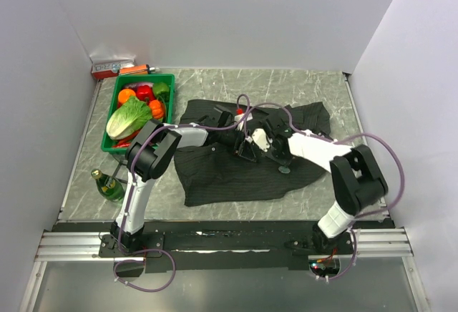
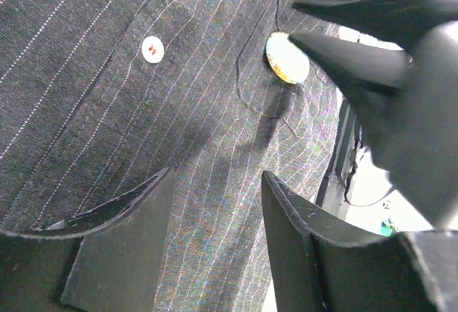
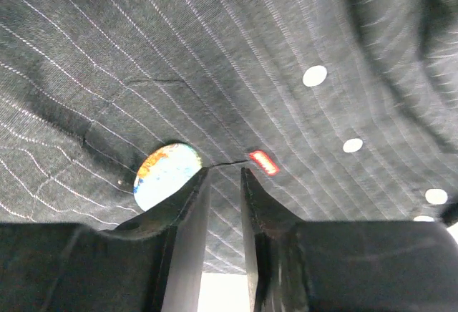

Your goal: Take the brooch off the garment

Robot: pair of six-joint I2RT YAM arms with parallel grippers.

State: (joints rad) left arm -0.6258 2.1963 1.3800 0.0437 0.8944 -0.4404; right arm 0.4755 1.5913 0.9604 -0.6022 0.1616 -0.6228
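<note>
The pinstriped garment (image 1: 243, 179) lies spread on the marble table (image 1: 300, 83), and both arms reach over its middle. The brooch (image 3: 263, 162), a round colourful badge, is pinned on the dark cloth just beside the tips of the right gripper (image 3: 224, 174). Its two fingers stand close together with only a narrow gap, and I see nothing pinched there. A small red piece sits at the other side of these tips. A thin dark line runs from the brooch toward the gap; perhaps a thread, I cannot tell. The left gripper (image 2: 218, 183) is spread wide, low over the cloth, near a pale button (image 2: 152, 49). A green basket (image 1: 166, 79) with vegetables stands beside the garment.
</note>
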